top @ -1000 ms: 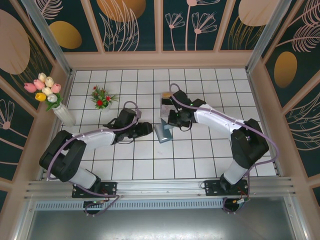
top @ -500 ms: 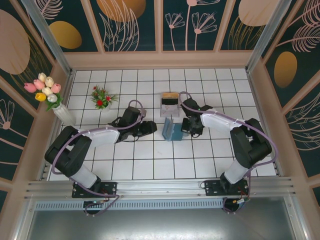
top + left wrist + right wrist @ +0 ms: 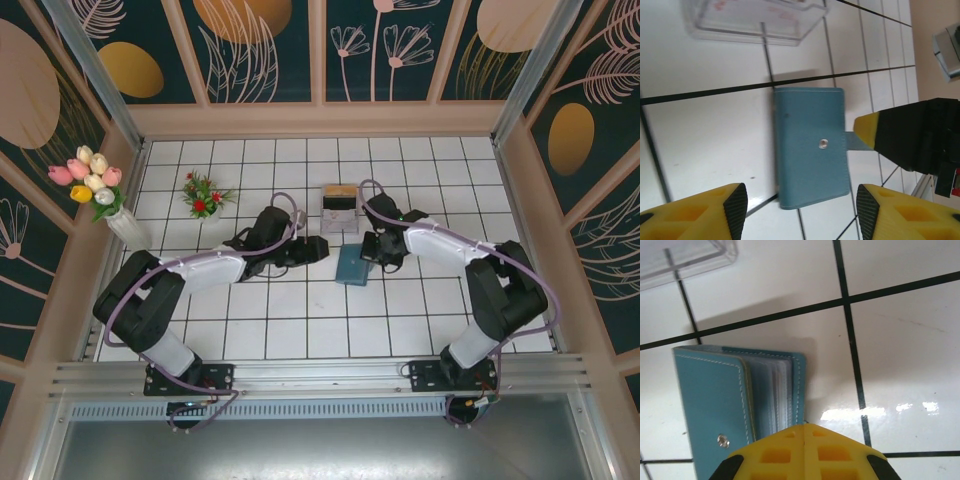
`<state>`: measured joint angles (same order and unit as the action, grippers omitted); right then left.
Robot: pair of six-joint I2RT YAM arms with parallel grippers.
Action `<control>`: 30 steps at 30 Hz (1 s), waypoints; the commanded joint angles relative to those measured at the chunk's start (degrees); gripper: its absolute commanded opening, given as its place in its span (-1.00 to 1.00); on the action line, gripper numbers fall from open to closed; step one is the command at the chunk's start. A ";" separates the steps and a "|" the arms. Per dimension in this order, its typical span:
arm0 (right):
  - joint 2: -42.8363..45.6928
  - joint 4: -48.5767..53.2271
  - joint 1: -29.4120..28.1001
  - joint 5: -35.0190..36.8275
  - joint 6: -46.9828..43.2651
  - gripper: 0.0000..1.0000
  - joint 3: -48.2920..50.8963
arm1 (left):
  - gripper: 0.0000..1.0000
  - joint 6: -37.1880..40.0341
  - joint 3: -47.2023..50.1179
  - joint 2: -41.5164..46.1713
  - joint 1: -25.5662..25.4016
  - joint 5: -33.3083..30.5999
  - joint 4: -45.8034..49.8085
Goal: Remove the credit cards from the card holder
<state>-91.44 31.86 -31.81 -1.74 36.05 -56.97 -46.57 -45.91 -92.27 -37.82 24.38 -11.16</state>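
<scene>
- The white tiled table (image 3: 300, 330) is carrying everything, and both arms are reaching in toward the middle of the overhead frame.
- A vase of tulips (image 3: 95, 185) is standing at the left edge, with a small red-flowered plant (image 3: 203, 195) sitting near it to the right.
- A stand (image 3: 340, 205) is standing just above centre, near the card holder.
- The card holder (image 3: 352, 265) is lying flat on the table just right of centre, folded, with its teal cover facing up. In the right wrist view its clear sleeves (image 3: 777, 390) are fanning out along the open edge.
- The left pincer (image 3: 315, 247) is hovering just left of the card holder, its jaws standing wide apart and holding nothing.
- The right pincer (image 3: 372, 256) is pinching closed on a thin tab (image 3: 854, 142) at the card holder's right edge.
- A small metal snap (image 3: 823, 144) is showing on the cover.
</scene>
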 commanded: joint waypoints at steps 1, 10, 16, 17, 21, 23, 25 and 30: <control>3.65 -0.74 0.13 -2.88 -0.63 -0.93 -2.44 | 0.25 2.82 -2.65 -1.04 -1.82 -1.01 3.00; 4.92 -0.76 0.17 -5.16 -0.72 -0.93 -3.90 | 0.10 1.38 -2.99 -2.62 -2.69 2.66 -0.41; 5.18 -1.51 0.09 -6.23 -0.55 -0.93 -3.91 | 0.16 2.55 -5.82 -5.57 -3.08 1.65 3.51; 5.48 -1.75 0.16 -6.55 -0.56 -0.93 -3.85 | 0.21 2.65 -6.42 -5.55 -3.25 1.98 3.64; 6.36 -2.30 0.17 -6.70 -0.46 -0.93 -3.86 | 0.36 3.13 -8.42 -8.07 -3.56 1.72 5.06; 6.54 -2.51 0.15 -6.87 -0.54 -0.92 -3.95 | 0.38 3.40 -9.31 -8.73 -3.60 1.35 6.19; 6.56 -2.50 0.16 -6.96 -0.55 -0.93 -3.86 | 0.37 3.70 -9.47 -9.62 -3.74 0.78 7.71; 6.78 -3.08 0.11 -7.45 -0.46 -0.92 -3.53 | 0.24 3.86 -12.62 -11.81 -4.09 0.59 9.44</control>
<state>-86.39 29.76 -31.81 -7.90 36.07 -59.70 -43.70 -56.42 -102.76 -41.34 25.21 -4.54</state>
